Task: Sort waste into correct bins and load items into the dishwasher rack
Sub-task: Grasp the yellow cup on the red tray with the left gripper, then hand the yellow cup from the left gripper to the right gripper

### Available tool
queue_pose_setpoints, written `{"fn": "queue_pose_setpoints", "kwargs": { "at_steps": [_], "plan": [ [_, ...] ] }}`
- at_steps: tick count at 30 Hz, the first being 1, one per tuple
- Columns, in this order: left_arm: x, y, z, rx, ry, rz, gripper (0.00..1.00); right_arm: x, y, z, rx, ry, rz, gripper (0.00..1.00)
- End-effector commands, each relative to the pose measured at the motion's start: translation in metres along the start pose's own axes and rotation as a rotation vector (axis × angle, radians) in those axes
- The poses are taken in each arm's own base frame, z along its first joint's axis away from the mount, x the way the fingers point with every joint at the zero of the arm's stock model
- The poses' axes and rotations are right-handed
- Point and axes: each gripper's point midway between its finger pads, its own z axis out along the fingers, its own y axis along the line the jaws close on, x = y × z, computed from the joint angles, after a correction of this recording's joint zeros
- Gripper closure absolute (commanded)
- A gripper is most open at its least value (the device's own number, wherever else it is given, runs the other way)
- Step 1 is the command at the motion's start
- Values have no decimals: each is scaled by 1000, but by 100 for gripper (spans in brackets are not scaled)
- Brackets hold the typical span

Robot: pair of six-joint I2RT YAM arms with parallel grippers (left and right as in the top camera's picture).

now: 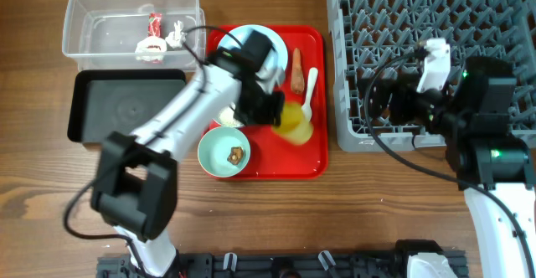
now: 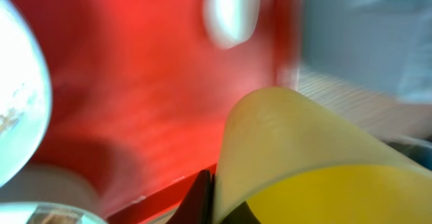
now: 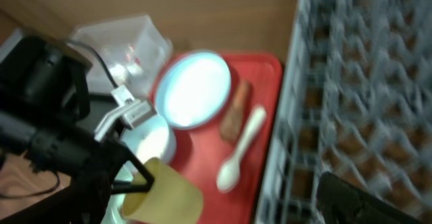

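While our left claw [image 1: 279,113] pinches the rim of a translucent yellow plastic cup [image 1: 296,121], the cup hangs tilted over the right part of the red plastic tray [image 1: 316,157], just beside a white plastic spoon [image 1: 311,90]. A pale blue round plate [image 1: 244,42] and a small teal bowl [image 1: 216,159] holding a brown scrap [image 1: 237,153] sit on the tray. Our right claw [image 1: 392,100] hovers over the grey dishwasher rack [image 1: 502,10]; its fingers are spread.

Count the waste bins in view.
2: a clear bin at top left with wrappers inside, and a black bin just below it in the overhead view. No others visible.
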Motion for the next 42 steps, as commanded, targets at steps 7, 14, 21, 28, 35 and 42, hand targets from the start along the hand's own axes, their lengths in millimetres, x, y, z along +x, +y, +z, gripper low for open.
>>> {"fn": "queue_pose_setpoints", "kwargs": {
  "at_steps": [7, 14, 21, 28, 35, 42],
  "plan": [
    [-29, -52, -121, 784, -146, 137, 96, -4, 72, 43, -731, 21, -97, 2],
    [-37, -62, -138, 877, -192, 212, 96, 22, 101, 71, -901, 109, -128, 9],
    [-39, -63, -139, 878, -202, 222, 96, 20, 126, 72, -945, 89, -185, 31],
    [-34, -73, -134, 882, -176, 238, 96, 18, 141, 70, -982, 66, -232, 30],
    [-33, -74, -133, 883, -170, 236, 96, 15, 144, 69, -991, 47, -258, 41],
    [-34, -72, -134, 881, -174, 233, 96, 10, 139, 69, -980, 28, -263, 51]
  ]
}}
